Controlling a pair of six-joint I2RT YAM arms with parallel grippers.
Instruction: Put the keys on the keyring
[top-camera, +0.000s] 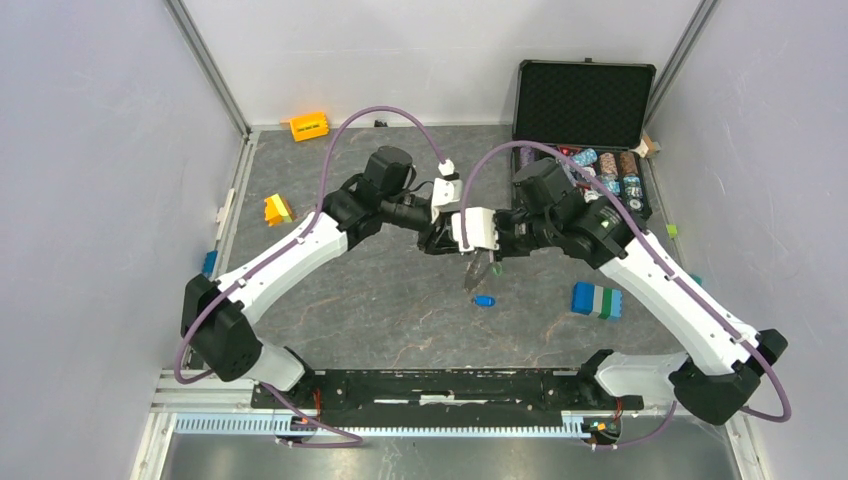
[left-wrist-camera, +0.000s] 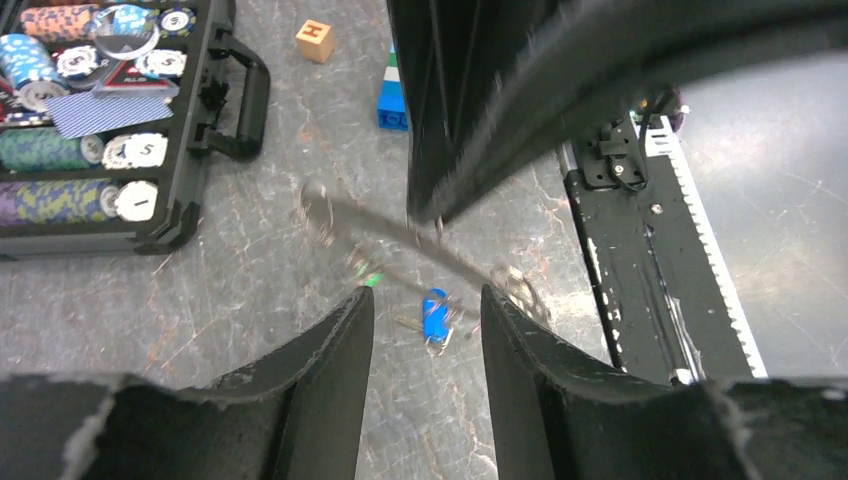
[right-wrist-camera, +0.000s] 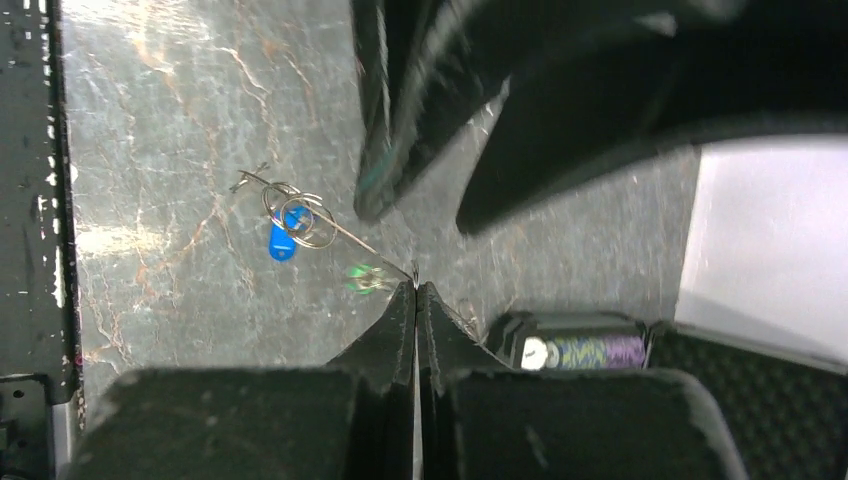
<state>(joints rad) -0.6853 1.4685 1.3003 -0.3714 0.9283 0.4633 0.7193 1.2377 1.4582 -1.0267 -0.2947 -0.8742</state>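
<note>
My right gripper (right-wrist-camera: 415, 287) is shut on the keyring (right-wrist-camera: 330, 225), a thin metal ring seen edge-on, held above the table mid-scene (top-camera: 476, 270). The green key (right-wrist-camera: 362, 278) shows as a blur right by the ring; I cannot tell whether it hangs on it. Below the ring, the blue key (top-camera: 484, 301) lies on the table. My left gripper (left-wrist-camera: 425, 300) faces the right one (top-camera: 440, 243), open with nothing between its fingers; through the gap I see the blue key (left-wrist-camera: 434, 315), the green blur (left-wrist-camera: 370, 275) and the ring (left-wrist-camera: 420, 240).
An open black case of poker chips (top-camera: 585, 150) stands at the back right. A blue-and-green block (top-camera: 597, 299) lies right of the keys. Yellow blocks (top-camera: 277, 209) and an orange one (top-camera: 309, 126) are on the left. The black base rail (top-camera: 440, 385) runs along the near edge.
</note>
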